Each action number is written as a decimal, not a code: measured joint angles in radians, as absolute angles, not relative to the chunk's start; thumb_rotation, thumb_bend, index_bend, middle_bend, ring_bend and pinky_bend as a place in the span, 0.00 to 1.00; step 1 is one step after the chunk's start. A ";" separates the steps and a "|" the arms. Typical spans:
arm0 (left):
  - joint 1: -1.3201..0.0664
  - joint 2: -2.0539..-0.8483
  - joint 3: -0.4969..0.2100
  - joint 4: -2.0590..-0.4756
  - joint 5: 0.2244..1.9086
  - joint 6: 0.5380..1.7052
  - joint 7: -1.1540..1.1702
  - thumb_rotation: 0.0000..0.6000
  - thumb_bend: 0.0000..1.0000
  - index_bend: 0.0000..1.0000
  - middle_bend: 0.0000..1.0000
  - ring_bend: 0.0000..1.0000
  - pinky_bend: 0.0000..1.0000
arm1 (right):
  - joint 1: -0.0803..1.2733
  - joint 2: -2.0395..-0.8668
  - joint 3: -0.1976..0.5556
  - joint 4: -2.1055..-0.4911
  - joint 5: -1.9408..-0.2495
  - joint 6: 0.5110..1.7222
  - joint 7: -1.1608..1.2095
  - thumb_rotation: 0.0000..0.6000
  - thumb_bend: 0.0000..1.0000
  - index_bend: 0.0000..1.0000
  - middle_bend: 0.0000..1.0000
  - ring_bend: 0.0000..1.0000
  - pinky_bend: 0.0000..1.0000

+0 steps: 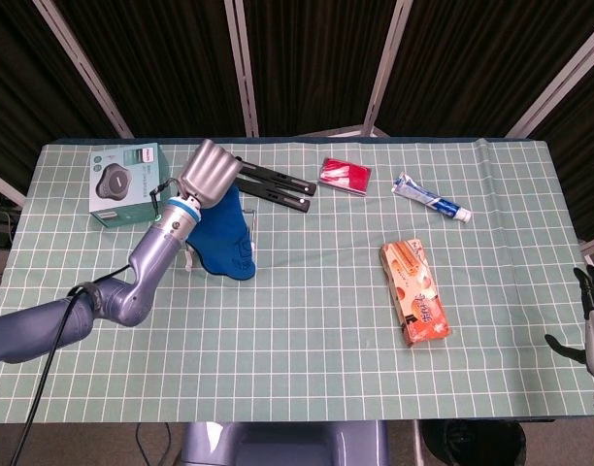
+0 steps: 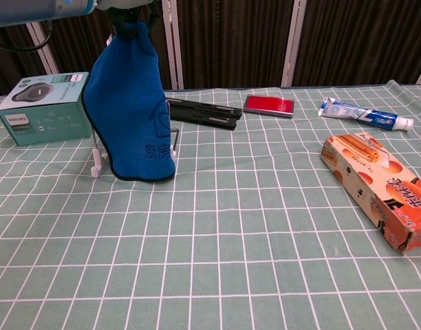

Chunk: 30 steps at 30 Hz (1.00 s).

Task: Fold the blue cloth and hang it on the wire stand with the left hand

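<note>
The blue cloth [image 1: 224, 243] hangs folded and bunched at its top from my left hand [image 1: 208, 173], which grips it from above. In the chest view the blue cloth [image 2: 128, 117] drapes down over the wire stand [image 2: 96, 165], hiding most of it; its lower hem sits just above the table. Only the stand's white feet and one wire upright [image 2: 175, 141] show. The left hand [image 2: 131, 10] is cut off by the top edge there. My right hand [image 1: 593, 316] hangs off the table's right front corner, fingers apart and holding nothing.
A teal Philips box [image 2: 45, 110] stands just left of the stand. Behind it lies a black folded bar [image 2: 203, 112], then a red packet [image 2: 268, 104] and a toothpaste tube [image 2: 365, 115]. An orange snack box [image 2: 379, 189] lies at the right.
</note>
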<state>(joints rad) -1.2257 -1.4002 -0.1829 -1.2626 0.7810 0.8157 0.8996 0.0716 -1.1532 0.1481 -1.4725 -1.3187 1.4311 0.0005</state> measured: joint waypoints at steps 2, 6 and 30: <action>-1.232 -1.432 -0.182 -1.216 0.767 0.801 0.888 1.00 0.75 0.93 0.96 0.93 1.00 | 0.071 -1.155 0.148 -1.472 -1.317 1.431 -0.002 1.00 0.00 0.00 0.00 0.00 0.00; -1.243 -1.489 -0.182 -1.128 0.743 0.770 0.862 1.00 0.75 0.92 0.96 0.93 1.00 | 0.074 -1.158 0.149 -1.468 -1.309 1.420 -0.007 1.00 0.00 0.00 0.00 0.00 0.00; -1.261 -1.590 -0.235 -1.010 0.523 0.639 0.719 1.00 0.14 0.00 0.87 0.91 1.00 | 0.070 -1.161 0.150 -1.462 -1.295 1.417 -0.011 1.00 0.00 0.00 0.00 0.00 0.00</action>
<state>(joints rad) -1.2611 -1.5905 -0.2352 -1.0102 0.5225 0.6395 0.7191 0.0700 -1.1614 0.1504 -1.4621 -1.2952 1.4173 -0.0114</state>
